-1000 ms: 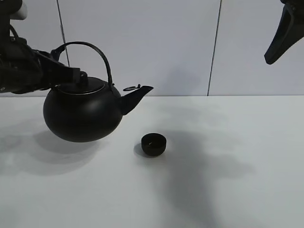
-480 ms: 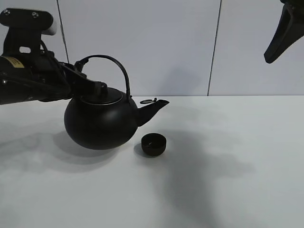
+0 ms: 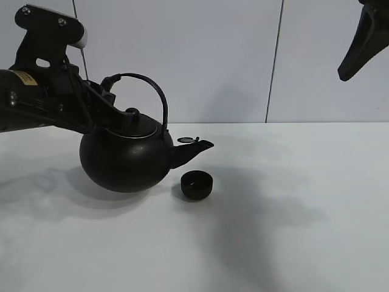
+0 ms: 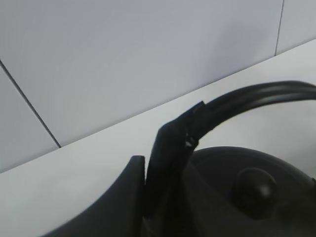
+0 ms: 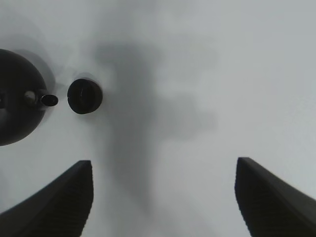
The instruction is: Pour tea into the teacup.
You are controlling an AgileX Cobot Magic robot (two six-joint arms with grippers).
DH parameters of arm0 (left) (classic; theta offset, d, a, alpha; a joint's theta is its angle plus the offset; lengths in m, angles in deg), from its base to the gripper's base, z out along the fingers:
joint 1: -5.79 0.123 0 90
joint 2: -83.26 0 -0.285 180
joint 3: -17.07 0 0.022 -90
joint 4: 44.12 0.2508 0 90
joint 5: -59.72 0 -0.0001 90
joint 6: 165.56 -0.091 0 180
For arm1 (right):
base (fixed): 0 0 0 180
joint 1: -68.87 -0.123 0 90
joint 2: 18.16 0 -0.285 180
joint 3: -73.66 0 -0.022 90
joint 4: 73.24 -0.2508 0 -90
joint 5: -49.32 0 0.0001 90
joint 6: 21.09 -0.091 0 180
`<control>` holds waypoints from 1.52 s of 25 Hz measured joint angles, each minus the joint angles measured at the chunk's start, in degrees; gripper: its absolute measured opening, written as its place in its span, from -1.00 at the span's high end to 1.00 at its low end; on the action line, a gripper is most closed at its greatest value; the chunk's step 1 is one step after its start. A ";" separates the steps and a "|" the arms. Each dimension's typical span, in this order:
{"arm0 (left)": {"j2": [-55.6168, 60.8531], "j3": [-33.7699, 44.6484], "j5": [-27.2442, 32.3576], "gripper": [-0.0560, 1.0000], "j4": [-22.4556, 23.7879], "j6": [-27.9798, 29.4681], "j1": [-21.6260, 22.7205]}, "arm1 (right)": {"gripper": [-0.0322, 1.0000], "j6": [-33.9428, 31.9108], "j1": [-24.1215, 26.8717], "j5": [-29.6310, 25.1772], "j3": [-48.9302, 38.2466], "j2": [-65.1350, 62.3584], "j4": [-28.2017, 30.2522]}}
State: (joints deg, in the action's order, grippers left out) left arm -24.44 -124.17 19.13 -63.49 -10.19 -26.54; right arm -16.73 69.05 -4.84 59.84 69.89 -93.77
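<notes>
Left gripper is clamped shut on the kettle, gripping the handle low down at the end nearest my arm, just above the lid. The left wrist view agrees: one finger is pressed against the handle bar, with the lid knob close beneath it.

The kettle body sits low, tipped slightly spout-down. I can't tell if its base touches the table or just clears it.

The teacup stands upright on the table, just beside the kettle belly on the spout side. From my left gripper it is lower and off toward the right arm's side, with the kettle body between us. It isn't touching the gripper or, as far as I can see, the kettle.

The spout points at the cup. In the high view its tip is above the cup. From the right wrist camera the spout end sits just beside the cup rim, with a thin strip of table between them. I can't say for sure whether the tip is over the cup.

Right gripper has its jaws wide apart and is holding nothing. It is parked high at the far right, with one finger showing in the high view. The cup is well away from it, down toward the left arm's side.
</notes>
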 joint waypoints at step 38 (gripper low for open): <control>0.00 0.60 -0.10 0.65 2.05 -2.63 2.07 | -0.12 0.00 0.00 -0.06 0.00 0.00 -0.06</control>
State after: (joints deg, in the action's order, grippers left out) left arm -24.44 -123.56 19.03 -61.44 -12.82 -24.47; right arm -16.73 69.05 -4.90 59.84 69.89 -93.83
